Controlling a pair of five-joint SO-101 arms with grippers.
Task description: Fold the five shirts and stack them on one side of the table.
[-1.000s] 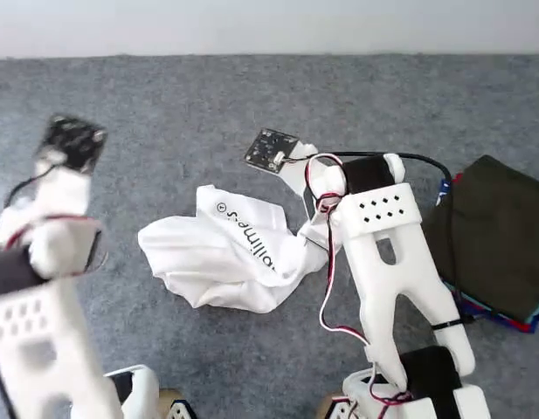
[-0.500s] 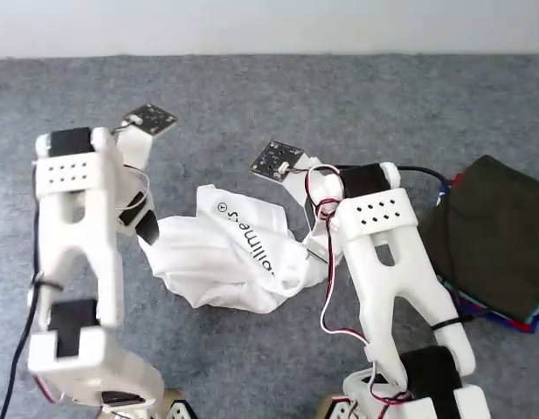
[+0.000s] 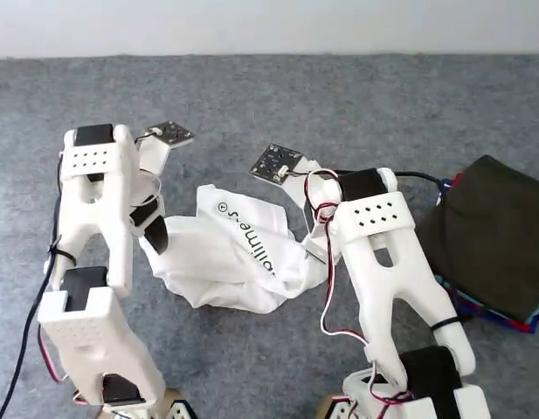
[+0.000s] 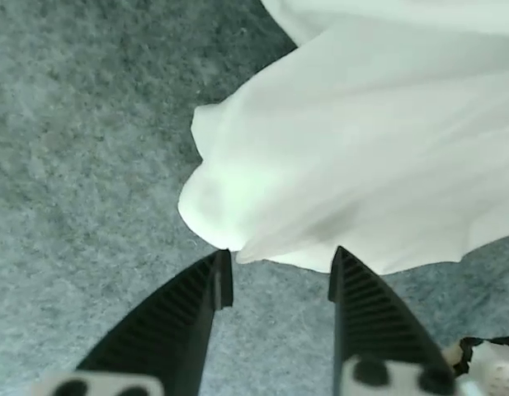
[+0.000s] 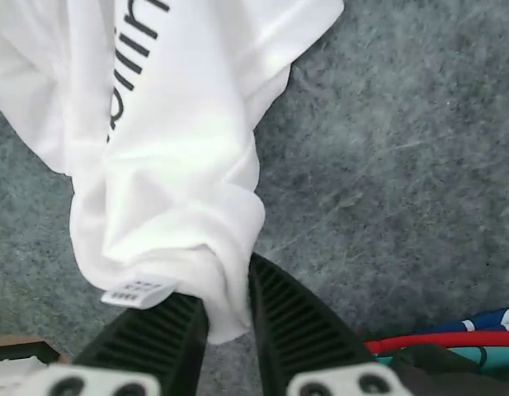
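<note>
1. Shirt (image 3: 234, 253), white and crumpled, lies on the grey worktop (image 3: 252, 105).
2. Right hand (image 5: 229, 297) grips one end of the shirt, closed on cloth.
3. Left hand (image 4: 280, 264), half open, straddles its opposite edge.
4. Folded stack (image 3: 492, 236) sits apart, beyond the gripped end.

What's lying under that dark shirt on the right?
Thin blue, red and teal edges of folded cloth peek out beneath the dark shirt. It covers the rest, so their number cannot be told.
</note>
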